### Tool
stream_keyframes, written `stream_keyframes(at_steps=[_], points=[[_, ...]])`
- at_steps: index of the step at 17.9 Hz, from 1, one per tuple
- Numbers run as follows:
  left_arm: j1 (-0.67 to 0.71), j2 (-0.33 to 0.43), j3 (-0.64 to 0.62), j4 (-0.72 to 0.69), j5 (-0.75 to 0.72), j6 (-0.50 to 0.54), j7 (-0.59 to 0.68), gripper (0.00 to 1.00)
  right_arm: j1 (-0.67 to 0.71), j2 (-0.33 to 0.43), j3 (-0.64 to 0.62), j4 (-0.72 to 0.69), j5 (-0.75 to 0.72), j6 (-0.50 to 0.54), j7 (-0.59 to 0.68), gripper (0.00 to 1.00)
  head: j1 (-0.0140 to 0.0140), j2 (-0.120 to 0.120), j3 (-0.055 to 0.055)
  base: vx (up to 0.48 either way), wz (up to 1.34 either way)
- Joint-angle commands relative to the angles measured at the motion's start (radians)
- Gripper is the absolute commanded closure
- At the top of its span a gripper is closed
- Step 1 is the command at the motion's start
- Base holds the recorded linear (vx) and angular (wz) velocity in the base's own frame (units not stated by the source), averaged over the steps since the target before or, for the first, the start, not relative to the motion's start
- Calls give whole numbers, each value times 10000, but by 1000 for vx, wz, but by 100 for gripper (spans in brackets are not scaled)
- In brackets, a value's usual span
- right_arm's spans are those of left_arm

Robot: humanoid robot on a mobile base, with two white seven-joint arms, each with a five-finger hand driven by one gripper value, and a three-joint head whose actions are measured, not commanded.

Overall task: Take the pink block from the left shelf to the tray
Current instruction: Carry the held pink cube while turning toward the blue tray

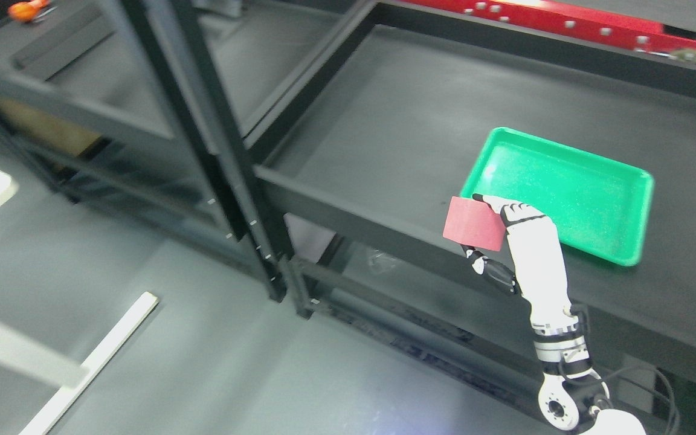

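The right hand (508, 232) reaches up from the lower right and grips the pink block (473, 223), with fingers (493, 202) across its top edge and the thumb under its lower edge. The block hangs in the air, touching neither shelf nor tray. It sits just left of the green tray (620, 257), over the front rim of the right shelf (384, 133). Its broad flat face is turned toward the camera. Its long axis runs roughly left to right across the picture, dipping slightly to the right. The tray lies flat on the right shelf, its long side running from upper left to lower right. The left shelf (70, 115) stands well apart at the upper left, beyond the dark uprights (221, 145).
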Motion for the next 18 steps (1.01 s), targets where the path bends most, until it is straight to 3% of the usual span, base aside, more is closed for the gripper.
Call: stream_keyframes(at_steps=[1,9,18], points=[[-292,174,0,-175,0,-4,4,0,80,-115,89,-121,-4,0,8,97,0,0,0,-253,769],[-307,174,0,-175,0,-4,4,0,49,-38,89,-106,-4,0,8,97,0,4,0,-212,838],[-292,174,0,-175,0,-4,4,0,19,-23,89,-106,-4,0,8,97,0,6,0,-83,777]])
